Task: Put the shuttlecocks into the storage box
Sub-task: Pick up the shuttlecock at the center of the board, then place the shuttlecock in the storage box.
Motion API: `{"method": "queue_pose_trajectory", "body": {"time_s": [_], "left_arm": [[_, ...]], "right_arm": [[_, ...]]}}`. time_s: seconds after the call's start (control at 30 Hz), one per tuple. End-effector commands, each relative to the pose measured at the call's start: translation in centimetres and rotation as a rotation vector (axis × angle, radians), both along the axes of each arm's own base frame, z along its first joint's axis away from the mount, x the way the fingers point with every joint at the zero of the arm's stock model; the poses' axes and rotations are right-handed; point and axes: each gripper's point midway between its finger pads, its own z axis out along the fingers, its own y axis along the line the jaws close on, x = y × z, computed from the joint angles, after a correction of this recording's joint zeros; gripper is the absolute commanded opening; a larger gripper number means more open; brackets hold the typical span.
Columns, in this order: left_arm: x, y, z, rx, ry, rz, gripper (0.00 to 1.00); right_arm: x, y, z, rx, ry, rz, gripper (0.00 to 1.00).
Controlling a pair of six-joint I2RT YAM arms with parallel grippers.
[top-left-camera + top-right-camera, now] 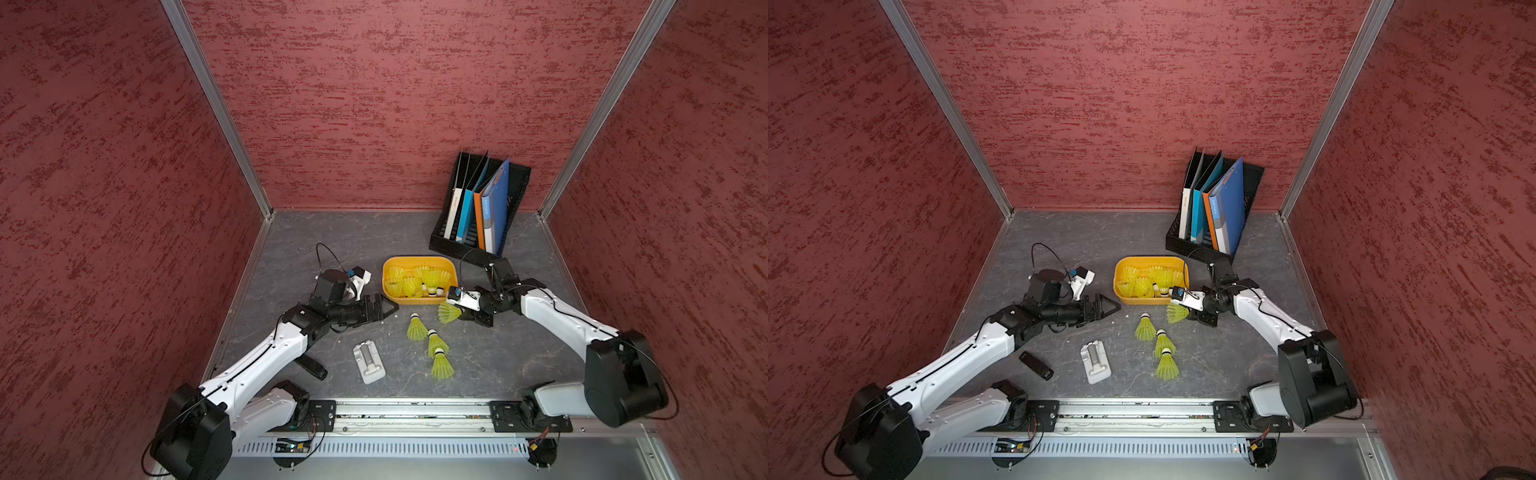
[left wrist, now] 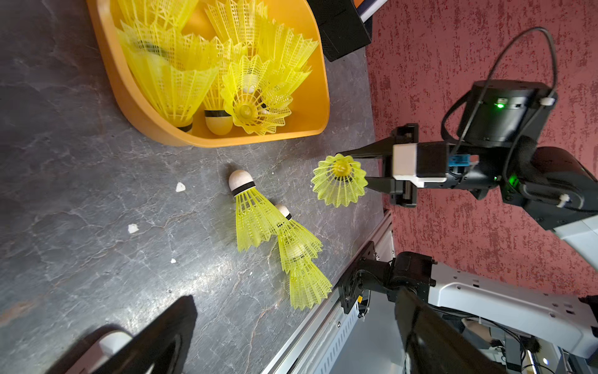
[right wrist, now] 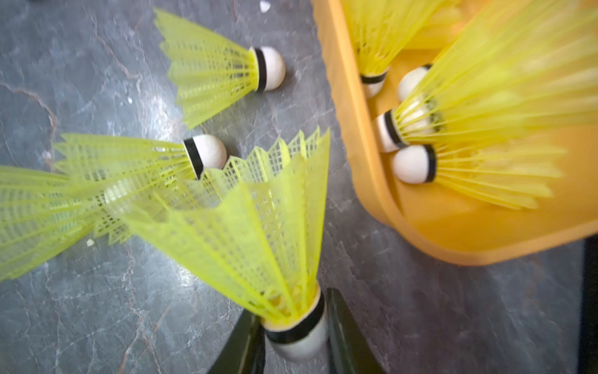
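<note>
Right gripper (image 3: 296, 336) clamps a shuttlecock (image 3: 259, 226) by its tip; left gripper (image 1: 388, 308) apparently wide.

Mottled red walls (image 1: 395, 104); aluminium corner posts (image 1: 216, 104); grey marbled floor (image 1: 332, 237).

My left arm (image 1: 266, 357) and right arm (image 1: 557, 316) wear white shells dotted with small screws, joined by bulky black motor housings. Thin black cables (image 2: 547, 42) loop along them. My fingers (image 2: 365, 153) are black tapered wedges ahead of a white camera block (image 2: 404, 160); green lights (image 2: 500, 105) glow.
</note>
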Motion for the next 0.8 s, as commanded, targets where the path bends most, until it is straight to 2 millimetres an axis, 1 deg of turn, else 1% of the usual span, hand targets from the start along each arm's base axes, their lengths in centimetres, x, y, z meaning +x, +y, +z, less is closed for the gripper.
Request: {"method": "queue_pose_trajectory", "body": {"time_s": [0.0, 0.1, 0.2, 0.23, 0.33, 0.37, 0.47, 0.53, 0.6, 0.63, 0.67, 0.77], "left_arm": [[0.7, 0.2, 1.9, 0.000, -0.062, 0.010, 1.00], [1.1, 0.4, 2.2, 0.007, -0.069, 0.021, 1.00], [1.7, 0.8, 2.1, 0.023, -0.064, 0.042, 1.00], [1.9, 1.0, 2.1, 0.028, -0.062, 0.051, 1.00], [2.7, 1.9, 1.9, 0.045, -0.047, 0.091, 1.00], [3.0, 2.1, 1.9, 0.048, -0.043, 0.102, 1.00], [3.8, 3.1, 1.7, 0.063, -0.030, 0.147, 1.00], [4.3, 3.7, 1.4, 0.076, -0.012, 0.173, 1.00], [4.7, 4.0, 1.3, 0.080, -0.002, 0.185, 1.00], [4.9, 4.1, 1.4, 0.082, 0.001, 0.190, 1.00], [5.1, 4.2, 1.5, 0.084, 0.001, 0.193, 1.00], [5.6, 4.2, 2.0, 0.082, -0.008, 0.199, 1.00]], "right_arm": [[1.0, 1.0, 3.1, 0.108, -0.015, -0.125, 0.13], [2.1, 2.3, 6.4, 0.244, -0.033, -0.205, 0.14], [3.0, 4.1, 8.8, 0.332, -0.040, -0.262, 0.15], [3.4, 4.6, 9.5, 0.366, -0.033, -0.289, 0.15], [4.5, 6.8, 10.7, 0.437, -0.001, -0.352, 0.14], [4.6, 7.9, 11.0, 0.458, 0.017, -0.357, 0.14], [5.5, 10.5, 11.2, 0.518, 0.053, -0.417, 0.16], [6.2, 12.0, 11.0, 0.565, 0.098, -0.487, 0.16], [6.4, 13.9, 10.5, 0.580, 0.141, -0.536, 0.16], [6.5, 14.6, 9.7, 0.572, 0.164, -0.558, 0.16], [6.4, 15.4, 9.3, 0.570, 0.176, -0.571, 0.16], [6.4, 16.6, 7.9, 0.544, 0.196, -0.639, 0.17]]}}
